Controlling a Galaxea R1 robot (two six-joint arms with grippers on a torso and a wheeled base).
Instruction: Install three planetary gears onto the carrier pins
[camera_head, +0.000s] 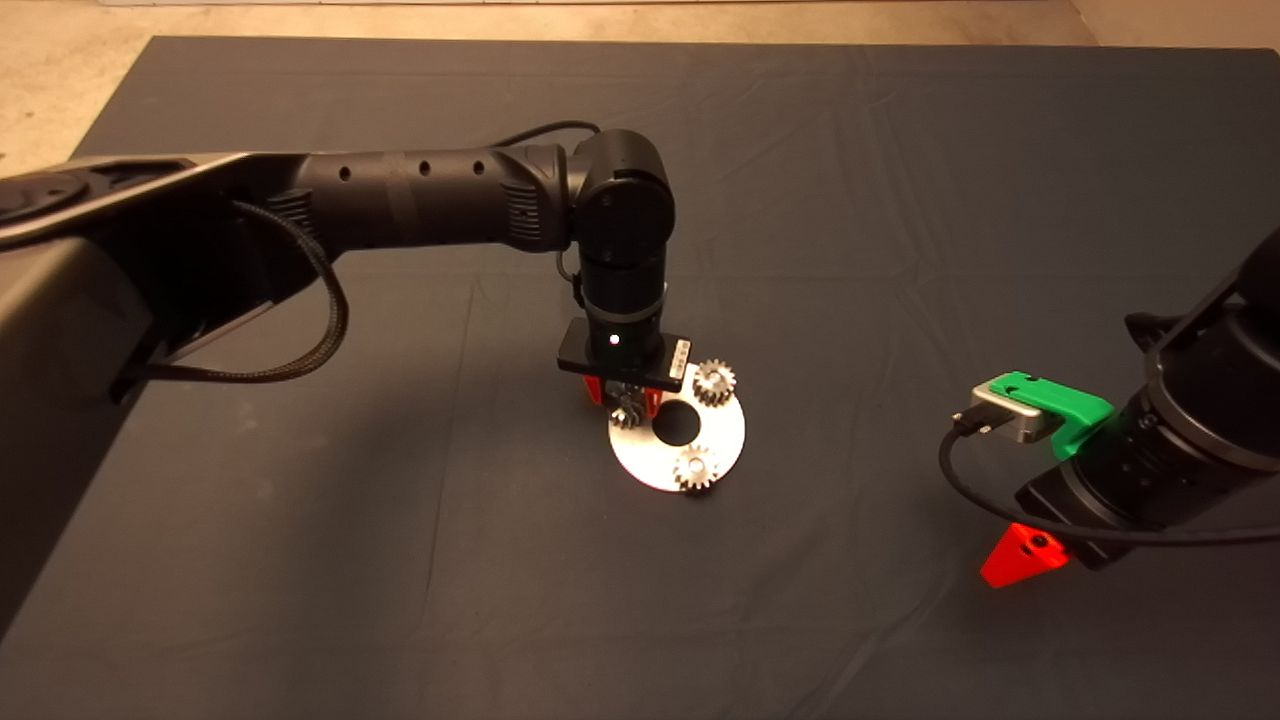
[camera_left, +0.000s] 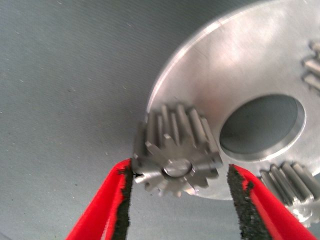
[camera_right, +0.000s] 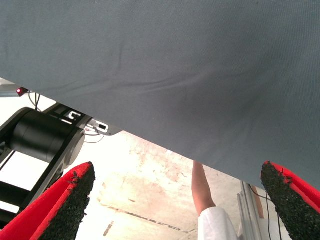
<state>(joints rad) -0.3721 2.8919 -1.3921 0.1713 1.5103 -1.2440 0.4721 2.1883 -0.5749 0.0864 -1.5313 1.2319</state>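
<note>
Gear (camera_left: 176, 152) on its pin (camera_left: 178, 167) at the disc's (camera_left: 240, 65) rim — we see the left gripper (camera_left: 180, 200) straddling it, fingers spread, pads apart from the teeth. Two gears (camera_head: 714, 382) (camera_head: 694, 467) sit seated; the right gripper (camera_right: 175, 200) waits, spread wide.

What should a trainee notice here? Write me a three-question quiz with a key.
1. How many gears sit on the disc?
2. True or false: the right end effector grips a gear.
3. The left end effector is: A) open, fingers either side of the pinned gear at the disc's edge; B) over the centre hole; C) parked off the mat.

Key: 1) Three: upper gear, lower gear, and the pinned gear. 2) False: it is open and empty, at the lower right of the head view. 3) A.
</note>
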